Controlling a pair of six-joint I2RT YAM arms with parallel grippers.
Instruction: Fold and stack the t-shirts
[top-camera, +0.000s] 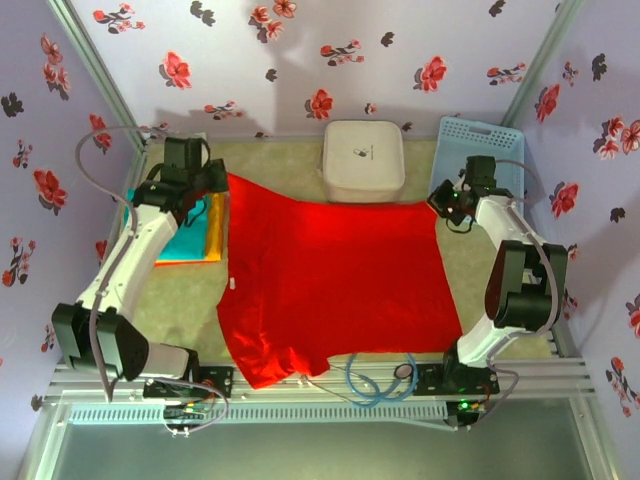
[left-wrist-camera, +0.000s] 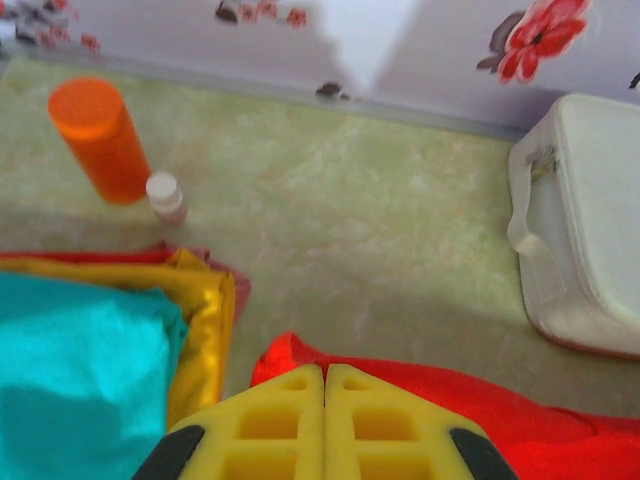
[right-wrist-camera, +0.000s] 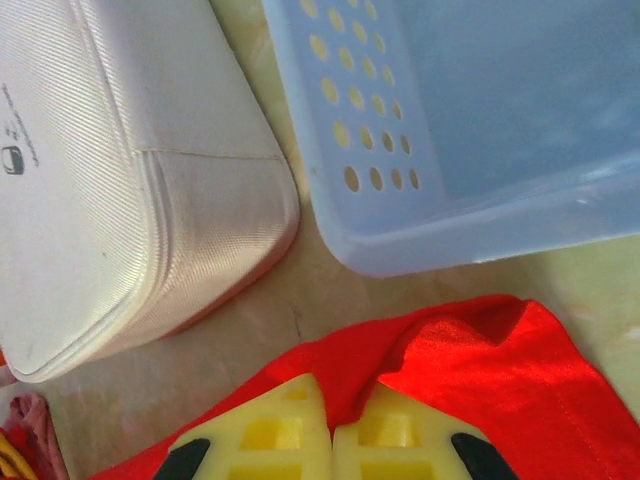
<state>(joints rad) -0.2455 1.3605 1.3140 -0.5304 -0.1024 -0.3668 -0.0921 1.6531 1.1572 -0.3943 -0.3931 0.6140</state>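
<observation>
While both grippers sit at its far corners, the large bright red cloth t-shirt (top-camera: 330, 280) is spread mid-table with its far edge lifted.
Left gripper (left-wrist-camera: 324, 372) pressed shut on the far-left corner; right gripper (right-wrist-camera: 330, 385) pinches the far-right corner. Held edge runs left to right. All other cloth lies toward the near edge of the pale green mottled table (top-camera: 190, 300). Each arm is nearest its own corner.

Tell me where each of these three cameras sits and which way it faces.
Top external: above and behind both arms, looking down on the table; both show whole.
Left wrist: on the left arm, facing the far wall past the shut left hand; folded teal t-shirt nearby.
Right wrist: on the right arm, looking down past the right hand pinching the red t-shirt, toward the blue basket.
Shared: all three see the red t-shirt and white case.
</observation>
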